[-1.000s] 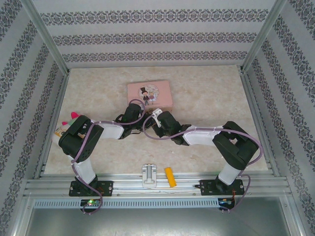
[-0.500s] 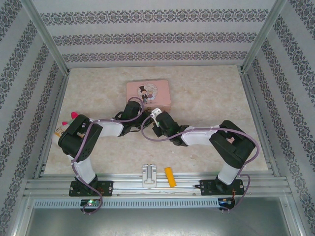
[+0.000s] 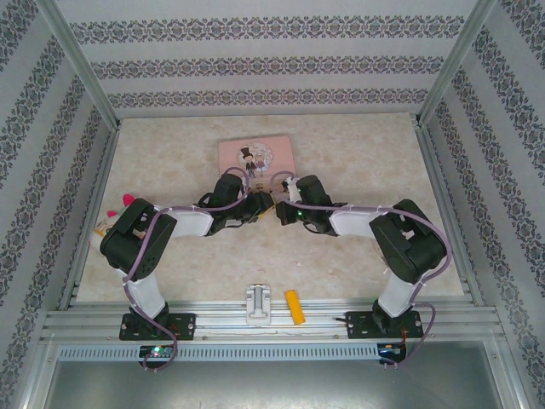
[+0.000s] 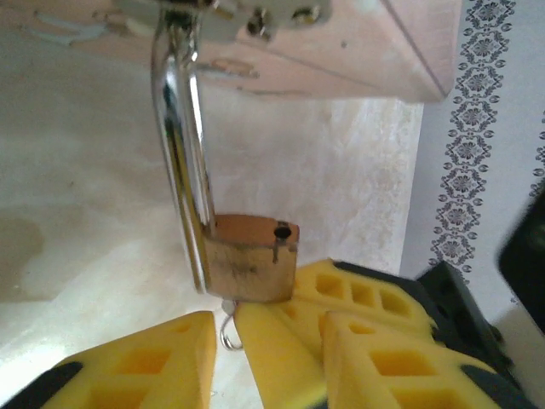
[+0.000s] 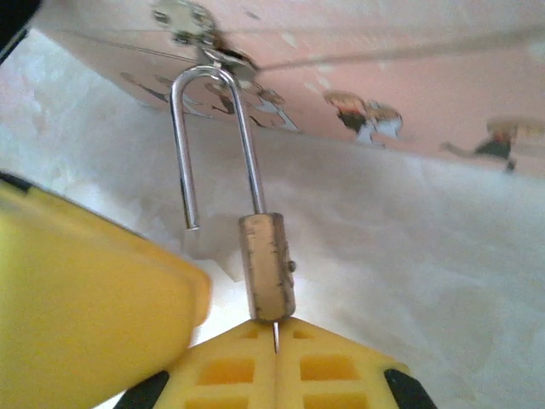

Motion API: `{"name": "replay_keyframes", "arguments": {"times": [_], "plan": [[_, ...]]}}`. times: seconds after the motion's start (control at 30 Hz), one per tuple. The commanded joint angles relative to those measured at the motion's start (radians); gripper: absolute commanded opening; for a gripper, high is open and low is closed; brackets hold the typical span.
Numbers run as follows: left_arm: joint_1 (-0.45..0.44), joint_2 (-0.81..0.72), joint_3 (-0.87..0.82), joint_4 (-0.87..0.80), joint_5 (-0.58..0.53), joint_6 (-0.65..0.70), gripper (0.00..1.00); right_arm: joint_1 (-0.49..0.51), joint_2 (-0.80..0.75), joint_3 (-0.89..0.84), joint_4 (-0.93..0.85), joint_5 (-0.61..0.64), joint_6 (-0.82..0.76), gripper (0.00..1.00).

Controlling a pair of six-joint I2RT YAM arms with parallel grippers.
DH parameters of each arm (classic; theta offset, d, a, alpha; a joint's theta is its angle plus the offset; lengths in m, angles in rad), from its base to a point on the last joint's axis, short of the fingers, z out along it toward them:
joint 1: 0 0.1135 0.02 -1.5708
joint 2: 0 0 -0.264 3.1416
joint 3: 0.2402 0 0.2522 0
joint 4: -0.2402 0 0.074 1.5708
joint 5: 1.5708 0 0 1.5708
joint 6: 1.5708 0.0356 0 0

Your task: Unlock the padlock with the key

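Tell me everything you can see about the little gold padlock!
The padlock is a tiny brass-looking block with a thin, shiny silver shackle. The shackle is open: one leg hangs free, the other sits in the block. Its loop hooks through a metal clasp on the pink tin. The key, pinched in the shut right gripper, pokes into the padlock's bottom end.
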Motion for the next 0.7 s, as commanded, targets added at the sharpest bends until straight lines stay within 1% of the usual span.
{"name": "replay_keyframes", "arguments": {"times": [0.0,0.03,0.1,0.17,0.23,0.33,0.4,0.5,0.67], "plan": [[-0.017,-0.042,-0.025,-0.006,0.118,0.01,0.46,-0.061,0.061,0.05,0.133,-0.144,0.209,0.0],[-0.015,-0.045,-0.027,-0.01,0.115,0.013,0.48,-0.068,0.076,0.054,0.158,-0.176,0.245,0.0],[-0.013,-0.054,-0.033,-0.013,0.108,0.018,0.57,-0.077,0.102,0.062,0.204,-0.225,0.302,0.0],[-0.009,-0.067,-0.043,-0.017,0.096,0.024,0.65,-0.086,0.122,0.065,0.24,-0.254,0.358,0.0],[-0.005,-0.083,-0.053,-0.019,0.085,0.028,0.7,-0.092,0.133,0.06,0.276,-0.269,0.396,0.0],[-0.002,-0.121,-0.069,-0.028,0.052,0.046,0.85,-0.093,0.127,0.048,0.272,-0.252,0.399,0.0],[0.001,-0.158,-0.081,-0.036,0.014,0.066,1.0,-0.096,0.114,0.032,0.275,-0.237,0.41,0.0],[0.001,-0.232,-0.082,-0.094,-0.08,0.129,0.99,-0.095,0.096,0.006,0.292,-0.214,0.442,0.0],[-0.008,-0.381,-0.046,-0.25,-0.347,0.306,0.99,-0.082,0.061,-0.051,0.354,-0.159,0.51,0.0]]}}
